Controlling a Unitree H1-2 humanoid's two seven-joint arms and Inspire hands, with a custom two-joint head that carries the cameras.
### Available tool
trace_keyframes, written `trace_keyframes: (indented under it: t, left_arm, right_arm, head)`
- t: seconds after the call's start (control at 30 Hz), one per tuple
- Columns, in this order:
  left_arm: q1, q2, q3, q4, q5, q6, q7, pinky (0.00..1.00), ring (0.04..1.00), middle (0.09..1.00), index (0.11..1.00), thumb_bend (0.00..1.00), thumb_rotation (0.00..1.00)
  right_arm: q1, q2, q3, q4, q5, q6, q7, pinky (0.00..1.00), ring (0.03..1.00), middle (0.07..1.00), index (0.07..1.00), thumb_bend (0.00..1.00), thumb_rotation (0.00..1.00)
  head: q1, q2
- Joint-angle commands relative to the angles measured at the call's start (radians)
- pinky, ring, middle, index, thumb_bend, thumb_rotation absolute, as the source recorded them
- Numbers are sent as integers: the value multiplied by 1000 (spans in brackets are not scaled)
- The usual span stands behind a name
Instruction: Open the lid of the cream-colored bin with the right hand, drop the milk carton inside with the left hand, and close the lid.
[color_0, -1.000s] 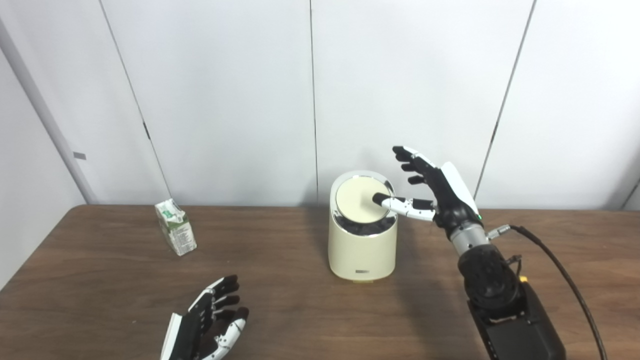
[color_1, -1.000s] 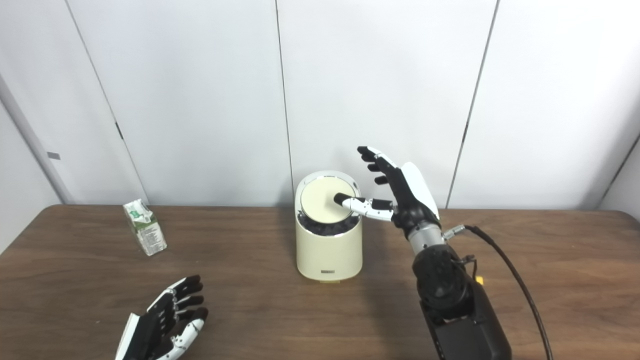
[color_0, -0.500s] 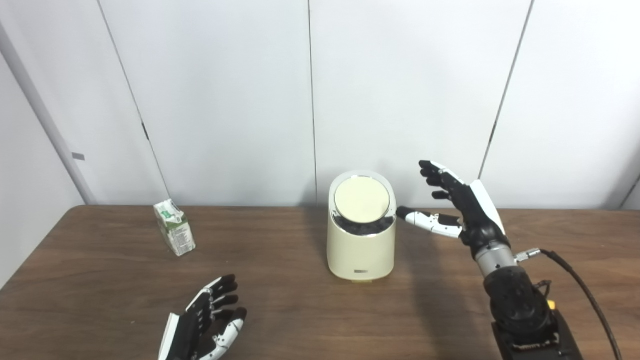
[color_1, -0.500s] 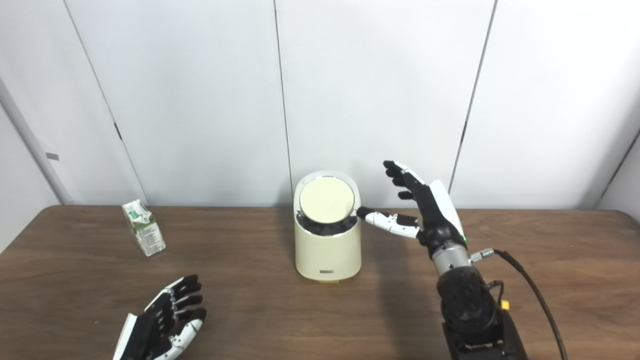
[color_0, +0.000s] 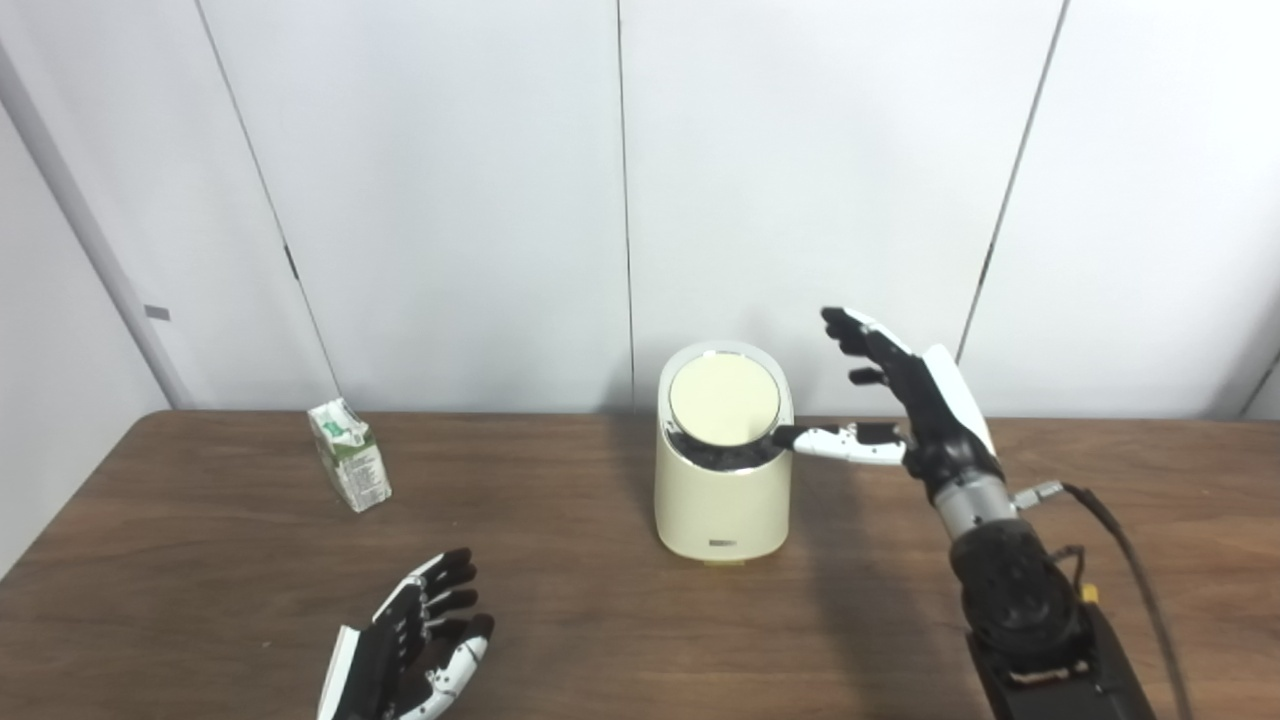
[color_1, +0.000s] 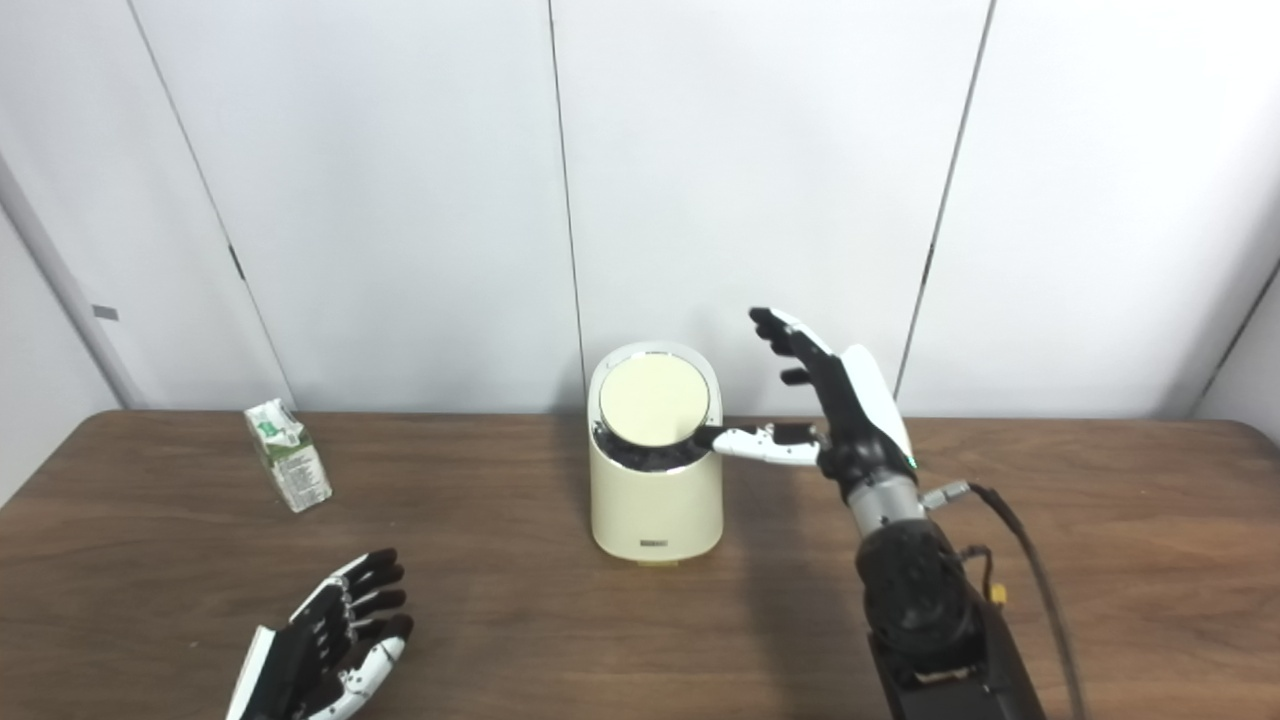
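The cream-colored bin stands at the middle of the table. Its round lid is shut, with a shiny dark rim around its front edge. My right hand is open just right of the bin, fingers raised, thumb tip at the lid's right rim. The green and white milk carton stands upright at the back left. My left hand is open and empty, low over the table's front left, well short of the carton.
The wooden table runs across the view, with white wall panels close behind the bin. A black cable trails from my right wrist over the table's right side.
My right hand drew back to the right off the lid, then came back in so the thumb reaches the lid's rim. The lid is still shut. The left hand has not moved.
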Motion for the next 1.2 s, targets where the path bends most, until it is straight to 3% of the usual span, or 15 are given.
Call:
trace_keyframes:
  t: [0.0,0.43,0.97,1.17]
  left_arm:
    - [22,-11,-13,44,9,-13,5,678,759,811,844,412,250]
    - [28,-9,-15,30,7,-6,-2,681,764,817,842,419,261]
    - [31,-10,-17,25,15,-3,1,676,759,813,845,411,231]
    - [31,-8,-19,24,19,1,0,679,760,815,847,406,237]
  right_arm:
    - [-61,1,-1,-5,-10,-48,-26,757,860,862,848,773,219]
    - [-150,12,4,123,-20,-61,-77,754,845,867,847,780,210]
    - [-193,28,70,244,-83,-151,-141,752,823,839,838,808,227]
    - [-194,32,86,243,-98,-138,-132,753,831,843,837,814,229]
  head:
    - [0,3]
    - [0,12]
    - [-4,11]
    - [-6,10]
